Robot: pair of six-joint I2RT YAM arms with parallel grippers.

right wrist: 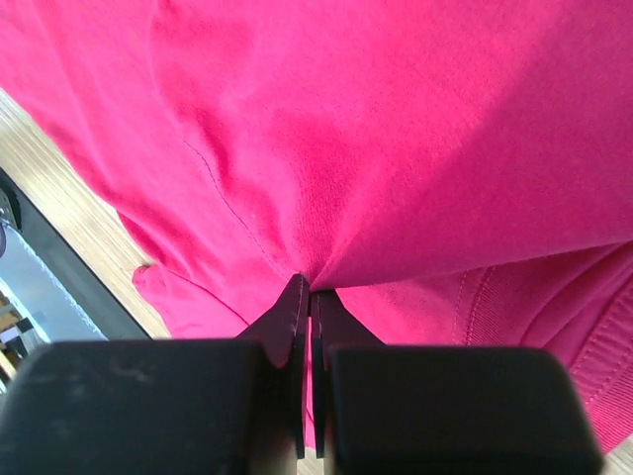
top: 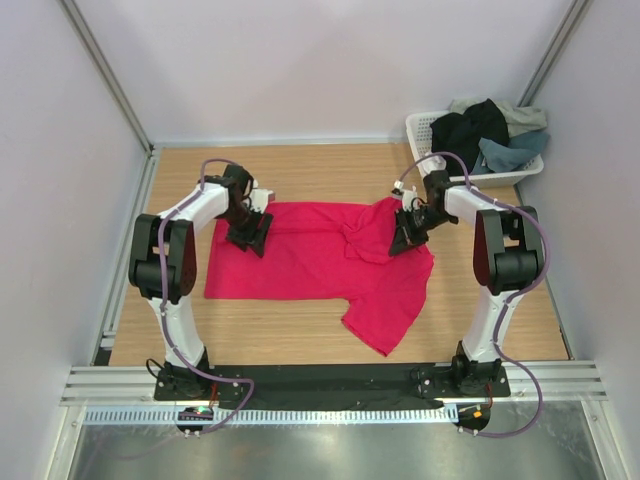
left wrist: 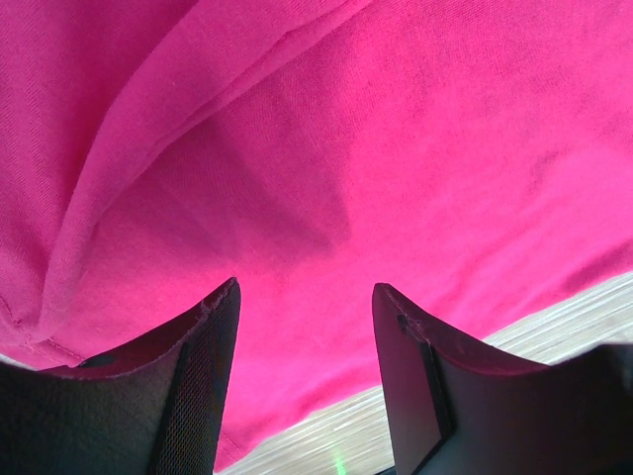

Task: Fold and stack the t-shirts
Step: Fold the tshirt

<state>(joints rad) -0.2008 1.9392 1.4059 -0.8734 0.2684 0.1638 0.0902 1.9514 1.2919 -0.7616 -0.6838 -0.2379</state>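
Note:
A crimson-pink t-shirt (top: pixel 320 262) lies spread on the wooden table, bunched near its right end, with a sleeve trailing toward the front. My left gripper (top: pixel 249 240) stands open over the shirt's left end; in the left wrist view its fingers (left wrist: pixel 213 386) straddle the pink t-shirt (left wrist: pixel 356 148) near its hem. My right gripper (top: pixel 405 241) is shut on a pinch of the pink t-shirt (right wrist: pixel 396 129) close to the ribbed collar, as the right wrist view shows (right wrist: pixel 312 297). More t-shirts, black (top: pixel 468 128), slate-blue (top: pixel 510 150) and pale grey-green (top: pixel 520 115), are heaped in the basket.
A white lattice basket (top: pixel 425 128) sits at the back right corner of the table. Bare wood (top: pixel 280 170) shows behind the shirt and at the front left (top: pixel 180 335). White walls close in the table on three sides.

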